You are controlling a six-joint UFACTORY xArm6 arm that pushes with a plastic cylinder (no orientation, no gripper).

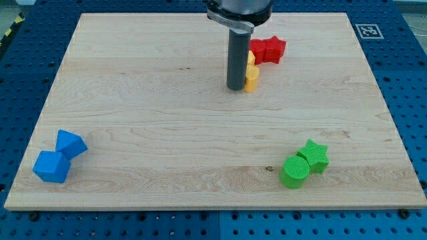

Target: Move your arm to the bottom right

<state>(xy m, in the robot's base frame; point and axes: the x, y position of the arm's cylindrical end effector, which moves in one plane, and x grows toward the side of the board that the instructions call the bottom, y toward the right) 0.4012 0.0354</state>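
My tip [235, 88] rests on the wooden board [167, 100] at the view's upper middle, touching the left side of a yellow block [251, 77]. A second yellow block [251, 59] shows just above it, partly hidden by the rod. A red star block [272, 49] and another red block [257, 49] lie just above and right of the tip. A green cylinder [294, 171] and a green star [313, 155] sit together at the view's lower right. A blue cube [51, 167] and a blue angular block [70, 143] sit together at the lower left.
The board lies on a blue perforated table [413, 100]. A black and white marker tag [367, 30] is on the table at the view's top right, beside the board's corner.
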